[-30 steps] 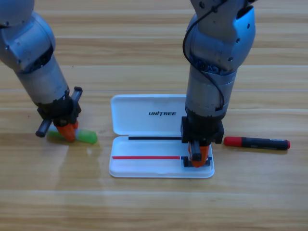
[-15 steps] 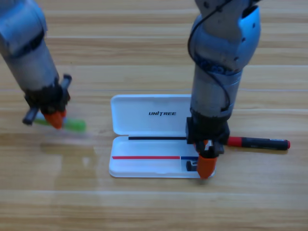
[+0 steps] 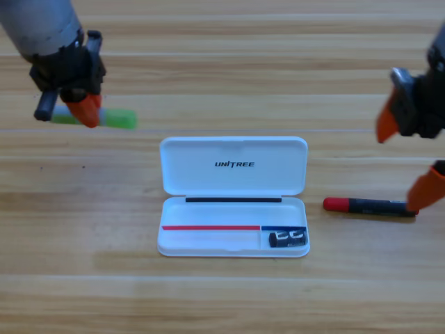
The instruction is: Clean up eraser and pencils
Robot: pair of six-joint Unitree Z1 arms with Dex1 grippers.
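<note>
High view shows the job roughly a third done; the eraser (image 3: 287,239) lies inside the white case (image 3: 233,174), in the small compartment at the lower right of the tray, so that item looks finished. The green pencil (image 3: 115,118) is off the surface, clamped in the left pincer (image 3: 88,111) up at the picture's upper left, well apart from the case; its length runs about level, with one end jutting right of the orange jaws; by my reckoning it needs carrying over and laying in the long compartment. The black pencil with the red end (image 3: 370,206) lies flat on the wooden surface (image 3: 222,299), just right of the case and not touching it; it waits to be picked up. The right pincer (image 3: 407,156) sits at the right edge with its jaws spread wide, holding nothing; its lower jaw tip is near the black end of that pencil. The case lid stands open and flat behind the tray; I see nothing lying between either pencil and the tray, so the path in looks free; the only care is that both arms may want the tray at once.
</note>
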